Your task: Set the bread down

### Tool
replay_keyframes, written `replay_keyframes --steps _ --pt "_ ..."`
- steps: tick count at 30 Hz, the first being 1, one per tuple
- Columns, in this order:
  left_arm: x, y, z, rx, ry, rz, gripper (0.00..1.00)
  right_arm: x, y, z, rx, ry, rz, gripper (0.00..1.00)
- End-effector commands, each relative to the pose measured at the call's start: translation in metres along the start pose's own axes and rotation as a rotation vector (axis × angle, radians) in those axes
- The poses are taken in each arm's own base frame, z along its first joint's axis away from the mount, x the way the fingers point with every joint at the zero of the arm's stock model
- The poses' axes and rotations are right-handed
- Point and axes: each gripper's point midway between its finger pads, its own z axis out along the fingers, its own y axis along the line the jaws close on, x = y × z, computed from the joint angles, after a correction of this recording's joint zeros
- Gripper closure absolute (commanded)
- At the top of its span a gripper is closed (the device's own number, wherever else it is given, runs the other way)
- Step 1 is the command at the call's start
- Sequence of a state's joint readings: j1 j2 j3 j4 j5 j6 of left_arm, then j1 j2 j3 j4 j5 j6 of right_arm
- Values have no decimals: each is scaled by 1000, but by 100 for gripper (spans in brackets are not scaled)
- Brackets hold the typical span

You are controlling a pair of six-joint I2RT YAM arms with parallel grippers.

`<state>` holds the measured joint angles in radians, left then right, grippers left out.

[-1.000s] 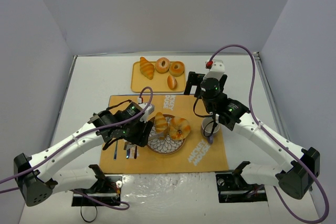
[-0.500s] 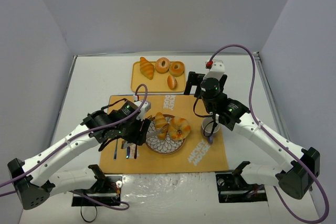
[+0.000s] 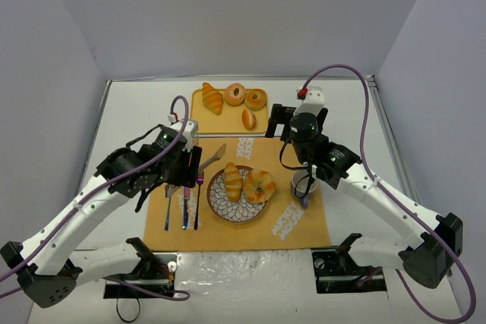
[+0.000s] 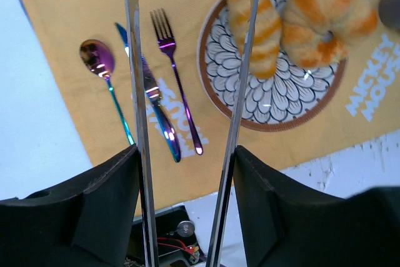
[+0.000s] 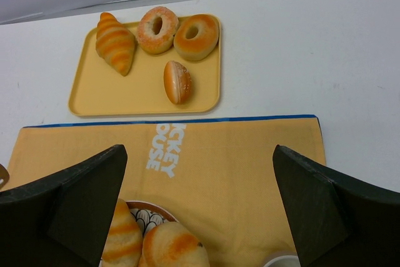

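The elongated ridged roll (image 3: 232, 181) and the round knotted bun (image 3: 260, 185) lie side by side on the patterned plate (image 3: 228, 209). Both show in the left wrist view, roll (image 4: 255, 26) and bun (image 4: 328, 14), and in the right wrist view, roll (image 5: 122, 242) and bun (image 5: 175, 245). My left gripper (image 3: 186, 165) is shut on metal tongs (image 4: 139, 92), held to the left of the plate above the cutlery. The tong blades are apart with nothing between them. My right gripper (image 3: 298, 115) is open and empty above the far part of the placemat (image 5: 250, 173).
A yellow tray (image 3: 199, 121) at the back holds a croissant (image 3: 213, 99), two ring doughnuts (image 3: 235, 94) and a small oval roll (image 3: 247, 118). A spoon (image 4: 100, 60), knife (image 4: 153, 104) and fork (image 4: 175, 73) lie left of the plate. A cup (image 3: 304, 184) stands right of it.
My left arm has drawn the tongs back from the roll, up and to the left. The roll stays on the plate beside the bun. The right arm has not moved.
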<state>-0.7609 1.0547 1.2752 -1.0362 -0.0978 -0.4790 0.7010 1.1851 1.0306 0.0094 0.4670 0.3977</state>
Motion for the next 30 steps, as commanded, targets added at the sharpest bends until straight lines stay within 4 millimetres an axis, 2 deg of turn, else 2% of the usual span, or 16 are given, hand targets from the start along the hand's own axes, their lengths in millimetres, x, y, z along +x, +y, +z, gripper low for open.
replay_keyframes --steps 1,9,19,22,24,30 --pt "-39 37 0 -94 -83 -102 47 -28 8 -4 -32 -77 62 0" --pt "-92 94 27 -175 -162 -267 47 -29 10 -5 -44 -79 57 0" --pt "-133 188 73 -324 -188 -513 47 -26 14 -2 -59 -70 56 0" --pt "-134 219 91 -368 -177 -600 47 -24 17 0 -68 -62 49 0" --pt "-139 239 95 -404 -193 -646 47 -23 18 2 -69 -59 44 0" --pt "-152 278 131 -448 -167 -682 47 -23 19 3 -73 -56 45 0"
